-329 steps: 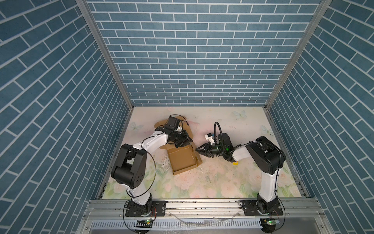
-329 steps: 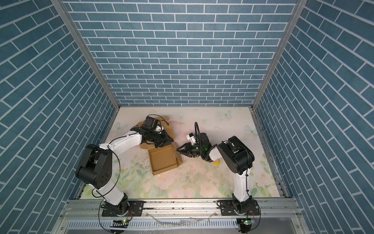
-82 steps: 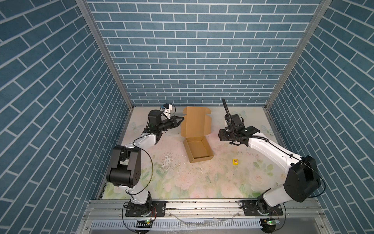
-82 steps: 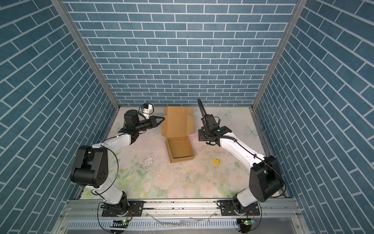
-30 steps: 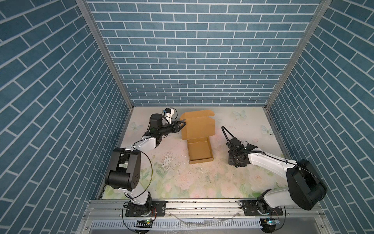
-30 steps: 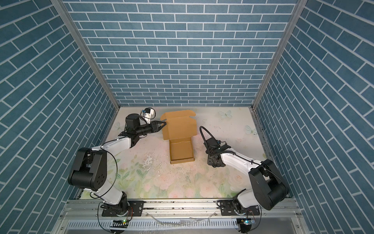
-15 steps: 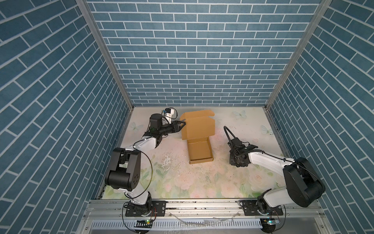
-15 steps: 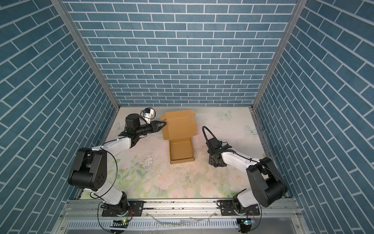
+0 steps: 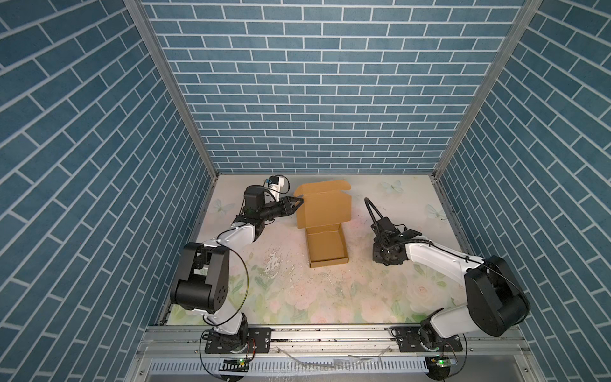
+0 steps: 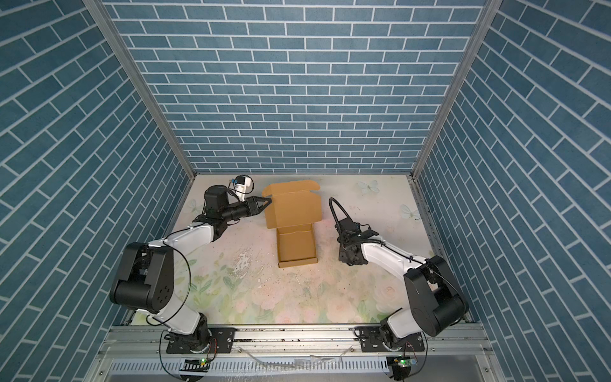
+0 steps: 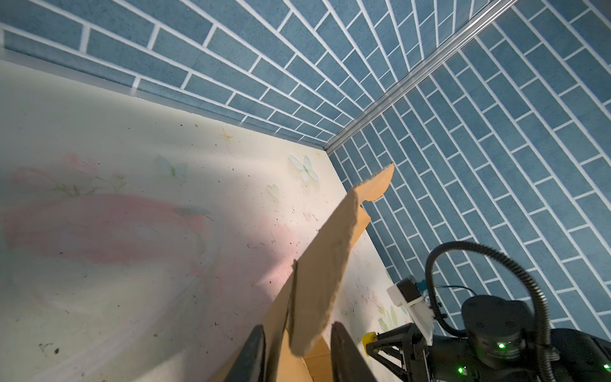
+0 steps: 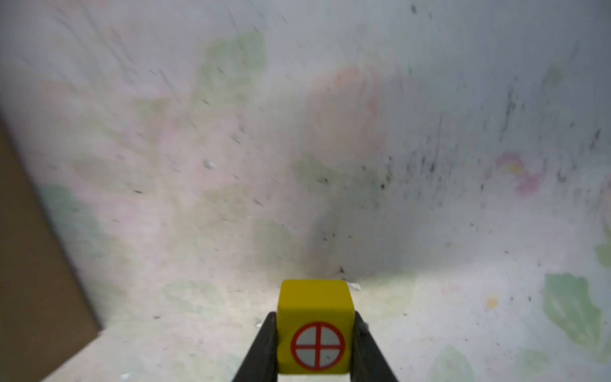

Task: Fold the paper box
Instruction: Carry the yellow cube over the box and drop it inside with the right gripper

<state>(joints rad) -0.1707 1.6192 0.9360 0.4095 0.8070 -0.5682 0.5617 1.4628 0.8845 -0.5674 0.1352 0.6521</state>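
Your paper box (image 9: 325, 246) sits toward the back of the tabletop (image 9: 297, 291), about midway between the two arms; its shallow tray is formed and open upward, and its lid (image 9: 325, 208) stands up from the tray's far edge. Your left end effector (image 9: 299, 204) is at the lid's left edge; in the left wrist view its fingers (image 11: 256, 347) stand open around the lid edge and the side flap (image 11: 317, 291) together. Your right end effector (image 12: 314, 317) is well apart from the box, pointing down at the tabletop and clamped on a small yellow cube (image 12: 314, 297). Expect the box to feel very light and to slide or tip if you push it from one side only. The panels are probably stiff enough to push flat; the creases should give first, and a raised lid may spring back. Pinch thin edges and flaps, never the wide panels; grip near a crease for control, and gently, since hard pinching likely dents the board.
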